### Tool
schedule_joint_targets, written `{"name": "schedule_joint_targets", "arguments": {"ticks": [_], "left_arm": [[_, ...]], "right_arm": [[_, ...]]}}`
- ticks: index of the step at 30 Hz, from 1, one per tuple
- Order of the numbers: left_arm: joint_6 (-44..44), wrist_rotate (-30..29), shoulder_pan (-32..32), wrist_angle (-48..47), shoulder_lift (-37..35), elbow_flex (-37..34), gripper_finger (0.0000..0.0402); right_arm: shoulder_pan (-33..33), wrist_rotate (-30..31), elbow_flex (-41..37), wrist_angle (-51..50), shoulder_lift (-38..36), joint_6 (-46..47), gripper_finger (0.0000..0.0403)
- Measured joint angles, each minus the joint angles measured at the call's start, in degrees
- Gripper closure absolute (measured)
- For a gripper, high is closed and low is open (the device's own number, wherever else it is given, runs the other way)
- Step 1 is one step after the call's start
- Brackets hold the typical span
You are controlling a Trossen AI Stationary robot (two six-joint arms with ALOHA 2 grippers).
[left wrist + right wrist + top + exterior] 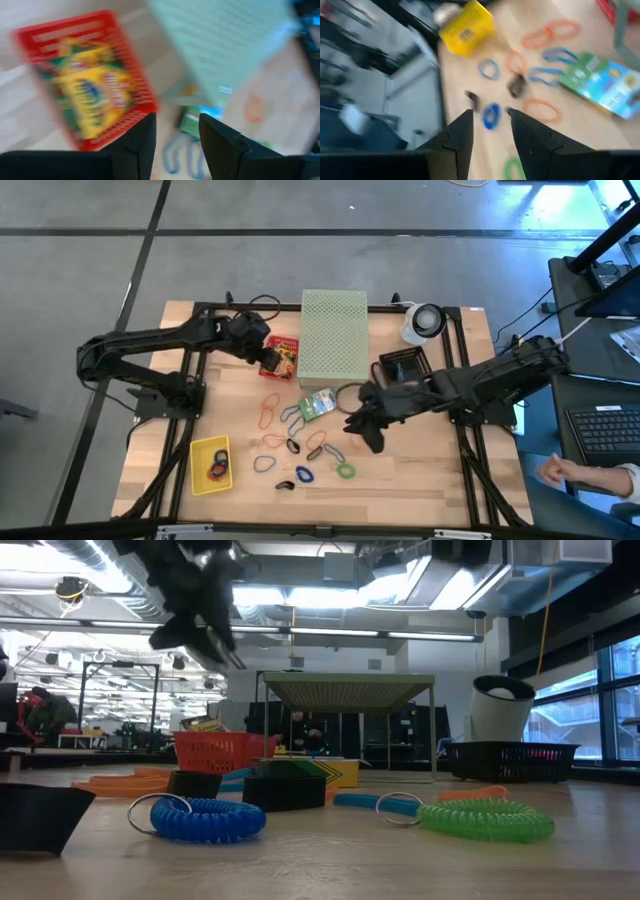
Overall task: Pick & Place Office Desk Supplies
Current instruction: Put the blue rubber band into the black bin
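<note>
Two arms above a desk strewn with office supplies

The left gripper (176,137), jaws apart and empty, hangs over the red basket (282,358) holding a yellow card box (92,95); its print is unreadable. The right gripper (491,131), jaws apart, hovers above scattered rubber bands (300,442).

Scattered rubber-band loops (290,442), card boxes (317,403)

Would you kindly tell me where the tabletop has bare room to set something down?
Bare wood lies along the front edge right of the green coiled loop, and in the strip between the yellow basket and the red basket. It is crowded mid-table, where rubber-band loops surround the green card box.
</note>
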Motion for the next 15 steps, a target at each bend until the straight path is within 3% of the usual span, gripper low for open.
{"name": "schedule_joint_targets", "arguments": {"ticks": [7,15], "left_arm": [[0.32,-2.48,-8.73,4.79,-1.54,1.18,0.0274],[1.05,-4.92,-19.67,5.50,-1.05,3.45,0.0291]], "right_arm": [[-3.11,0.01,-0.02,-1.24,5.71,1.75,0.0268],[-2.39,5.88,-0.03,-1.95,-1.15,1.82,0.0268]]}}
